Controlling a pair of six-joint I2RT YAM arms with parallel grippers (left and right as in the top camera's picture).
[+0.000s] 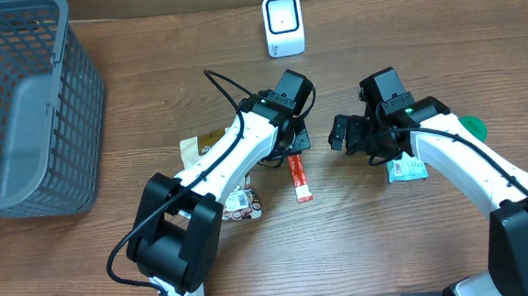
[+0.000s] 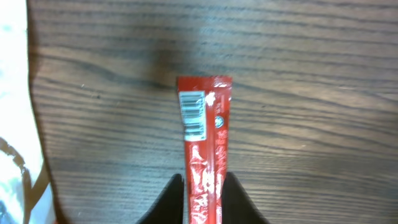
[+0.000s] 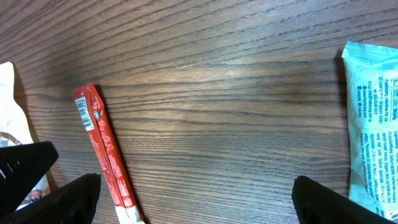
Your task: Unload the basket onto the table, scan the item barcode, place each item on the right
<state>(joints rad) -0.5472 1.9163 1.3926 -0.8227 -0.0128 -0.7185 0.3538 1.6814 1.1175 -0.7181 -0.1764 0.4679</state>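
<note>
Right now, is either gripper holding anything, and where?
No. Left gripper flanks the red stick packet's long edges below its barcode, yet it lies on the wooden table. Right gripper: open, empty.

The sachet (image 2: 205, 143) is bright red with white lettering and a white barcode patch striped in black. The table (image 1: 405, 57) is brown wood with dark, streaky grain. Far left, the basket (image 1: 23, 108) is grey mesh. The scanner (image 1: 283, 25) is white, and the packet (image 3: 373, 124) on the right is pale turquoise with dark print.
</note>
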